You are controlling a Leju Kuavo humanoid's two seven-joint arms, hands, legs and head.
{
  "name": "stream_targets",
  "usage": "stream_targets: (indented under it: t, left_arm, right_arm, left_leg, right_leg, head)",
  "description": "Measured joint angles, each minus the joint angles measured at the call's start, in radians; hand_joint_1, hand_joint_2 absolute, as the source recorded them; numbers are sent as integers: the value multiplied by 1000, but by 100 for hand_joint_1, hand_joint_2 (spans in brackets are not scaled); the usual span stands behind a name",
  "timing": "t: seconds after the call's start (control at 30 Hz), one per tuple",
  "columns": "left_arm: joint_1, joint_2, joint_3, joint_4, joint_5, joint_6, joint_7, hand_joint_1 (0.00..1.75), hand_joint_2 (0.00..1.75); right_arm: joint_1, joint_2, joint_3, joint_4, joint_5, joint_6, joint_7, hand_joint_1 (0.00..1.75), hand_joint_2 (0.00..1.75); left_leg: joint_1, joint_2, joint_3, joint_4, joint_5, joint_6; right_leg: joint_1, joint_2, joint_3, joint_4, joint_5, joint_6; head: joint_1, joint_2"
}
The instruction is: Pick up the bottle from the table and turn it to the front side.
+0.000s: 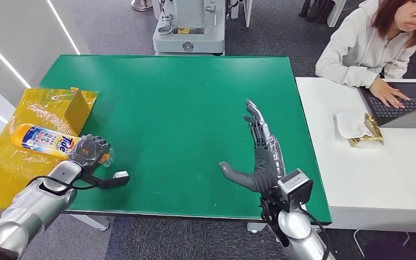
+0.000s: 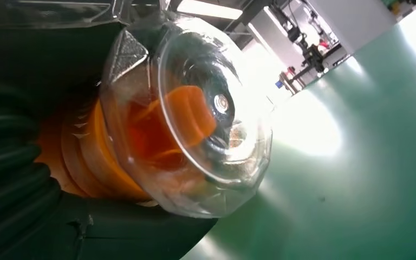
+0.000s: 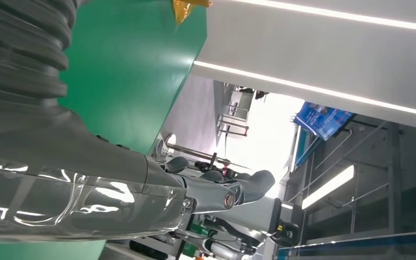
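An orange Tide bottle (image 1: 43,140) lies on its side at the left edge of the green table (image 1: 184,103), its body over a yellow bag (image 1: 11,162). My left hand (image 1: 89,150) grips the bottle at its cap end. Close up in the left wrist view, the clear cap (image 2: 195,114) over the orange neck sticks out past my dark fingers (image 2: 16,173). My right hand (image 1: 260,157) stands open above the table's near right part, fingers stretched out flat and thumb apart, holding nothing. The right wrist view shows its fingers (image 3: 216,189) extended.
A yellow box (image 1: 76,111) stands on the bag behind the bottle. A white side table (image 1: 368,179) at the right carries a laptop (image 1: 406,105) and a gold wrapped packet (image 1: 367,132); a person sits there typing. A grey machine base (image 1: 189,27) stands beyond the table.
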Motion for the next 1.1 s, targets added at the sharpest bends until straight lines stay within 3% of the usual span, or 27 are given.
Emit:
stream_targets:
  t: [0.2,0.33,0.57,0.8,1.1]
  left_arm:
    - [45,9,11,-3,-8,-5,-19,175,175]
    - [56,-9,33,-4,-6,26,-32,175,175]
    - [50,-99,65,-6,17,43,-70,175,175]
    - [-12,-219,123,-8,54,57,-100,175,175]
    - [-58,-281,177,-8,87,62,-115,175,175]
  right_arm:
    - [2,-2,0,7,-13,2,-4,0,175]
    - [3,-2,2,12,-15,10,-8,0,175]
    - [5,-1,7,16,-12,17,-6,0,175]
    - [10,1,12,16,1,15,0,0,175]
    - [18,1,12,26,1,14,0,0,175]
  left_leg:
    - [0,0,0,0,0,0]
    - [0,-2,1,0,0,0]
    - [0,-3,0,1,1,0]
    - [0,-3,-1,2,1,0]
    - [0,-2,0,1,1,0]
  right_leg:
    - [0,0,0,0,0,0]
    - [0,-2,1,0,0,0]
    - [0,-3,1,-1,1,0]
    - [0,-3,1,-1,1,1]
    - [0,-3,1,-1,1,1]
  head:
    - [0,0]
    - [0,0]
    - [0,0]
    - [0,0]
    - [0,0]
